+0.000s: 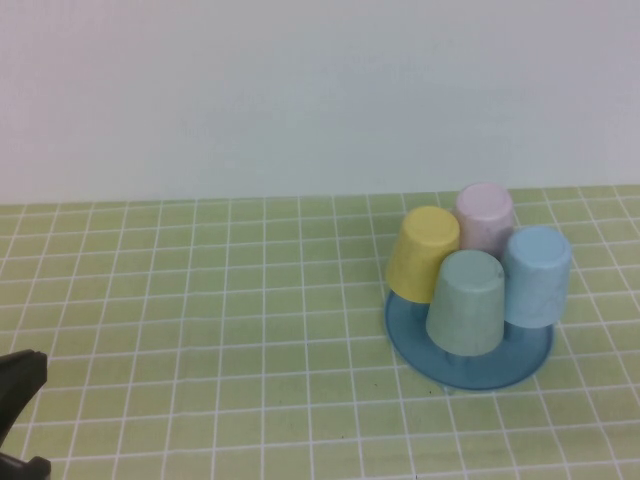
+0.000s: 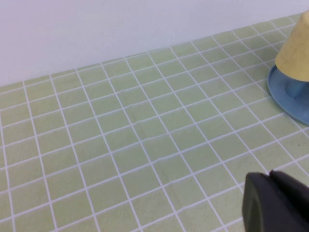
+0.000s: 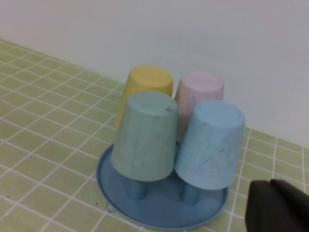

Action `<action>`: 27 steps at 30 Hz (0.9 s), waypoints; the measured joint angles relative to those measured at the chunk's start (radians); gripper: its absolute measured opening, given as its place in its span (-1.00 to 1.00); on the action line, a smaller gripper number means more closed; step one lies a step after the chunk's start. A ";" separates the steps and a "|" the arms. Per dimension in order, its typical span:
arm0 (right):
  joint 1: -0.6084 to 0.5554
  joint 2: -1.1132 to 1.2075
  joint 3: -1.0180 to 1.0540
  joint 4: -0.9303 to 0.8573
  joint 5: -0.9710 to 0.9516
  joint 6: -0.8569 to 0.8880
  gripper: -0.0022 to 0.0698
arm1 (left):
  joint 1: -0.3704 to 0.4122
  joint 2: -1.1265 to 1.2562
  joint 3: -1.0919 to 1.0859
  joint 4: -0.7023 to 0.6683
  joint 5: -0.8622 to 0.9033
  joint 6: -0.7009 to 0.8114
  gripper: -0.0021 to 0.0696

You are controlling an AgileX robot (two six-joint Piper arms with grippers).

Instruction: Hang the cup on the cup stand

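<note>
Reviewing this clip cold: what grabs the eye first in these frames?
The cluster of four upturned cups on the cup stand, right of centre on the green tiled table: yellow cup, pink cup, grey-green cup and the sky-blue cup, each over a peg. The left gripper sits shut at the near left edge; the right gripper, shut, is just near the stand, holding nothing.

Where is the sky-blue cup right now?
In the high view the sky-blue cup sits upside down on the cup stand, on the table's right, beside the grey-green cup.
</note>
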 joint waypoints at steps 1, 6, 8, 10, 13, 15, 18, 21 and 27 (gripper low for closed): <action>0.000 0.000 0.004 0.000 0.000 0.000 -0.94 | 0.000 0.000 0.000 0.000 0.002 0.000 -0.94; 0.000 0.000 0.004 0.000 0.000 0.000 -0.94 | 0.000 0.000 0.000 0.000 0.013 0.000 -0.94; 0.000 0.000 0.004 0.000 0.000 0.000 -0.94 | 0.000 0.000 0.000 0.000 0.013 0.000 -0.94; 0.000 0.000 0.004 0.000 0.000 0.000 -0.94 | 0.000 0.000 0.000 0.000 0.013 0.009 -0.94; 0.000 0.000 0.004 0.000 0.000 0.000 -0.94 | 0.000 0.000 0.000 0.005 0.013 0.013 -0.94; 0.000 0.000 0.004 0.000 0.000 0.000 -0.94 | 0.000 0.000 0.004 0.006 0.011 0.017 -0.94; 0.000 0.000 0.004 0.000 0.000 0.000 -0.94 | 0.000 -0.006 0.044 0.040 -0.040 0.002 -0.94; 0.000 0.000 0.004 0.000 -0.002 0.009 -0.94 | 0.000 -0.069 0.169 0.045 -0.207 -0.037 -0.94; 0.000 0.000 0.004 0.000 -0.002 0.014 -0.94 | 0.006 -0.319 0.419 0.032 -0.382 -0.060 -0.94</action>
